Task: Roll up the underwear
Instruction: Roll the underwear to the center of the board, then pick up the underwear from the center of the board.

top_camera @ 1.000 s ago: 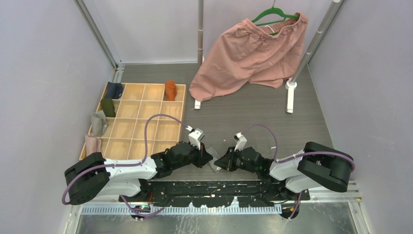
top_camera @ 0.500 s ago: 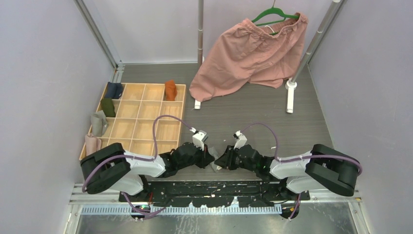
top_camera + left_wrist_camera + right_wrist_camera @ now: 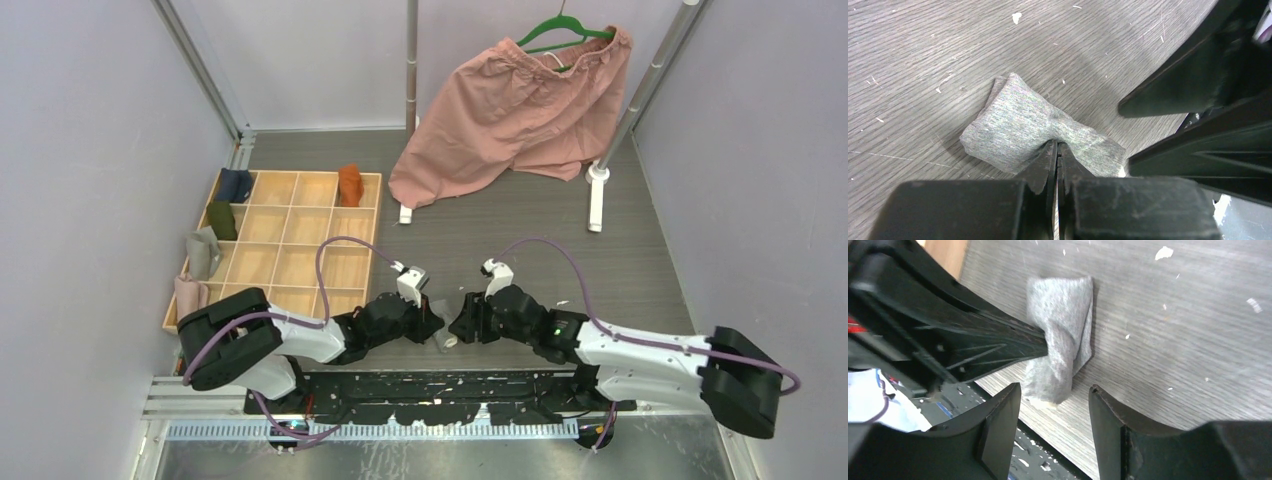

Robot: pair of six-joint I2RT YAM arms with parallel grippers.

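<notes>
Pinching hand: the left hand point(image 3: 1057, 150) has its fingers closed tight on the middle of the grey underwear point(image 3: 1013, 125), and the cloth bunches out to either side of its tips.
Waiting hand: the right hand point(image 3: 1054, 390) is spread wide and holds nothing. One finger sits on each side of the bundle's cream-trimmed end, and neither appears to touch it.
Cloth: it lies on the surface point(image 3: 923, 50), right at the tips of both hands and between them.
Risk of unrolling: the cloth is held only at its middle, so I'd expect the loose ends to spring open if the left hand lets go before the right one closes.
Risk of a knock: the two hands meet tip to tip, so a closing right finger could catch the left hand instead of the cloth.
Risk of dragging: a pull back toward either wrist would likely slide the bundle sideways along the surface.
Edge: the near rim lies just behind the right hand's fingers, with the black base frame point(image 3: 1033, 460) below it.
Open room: bare surface stretches ahead of both hands. The wooden tray point(image 3: 300, 240) stands near the left hand's outer side, and the rust-orange underwear point(image 3: 349, 184) sits in a far cell, well apart.
</notes>
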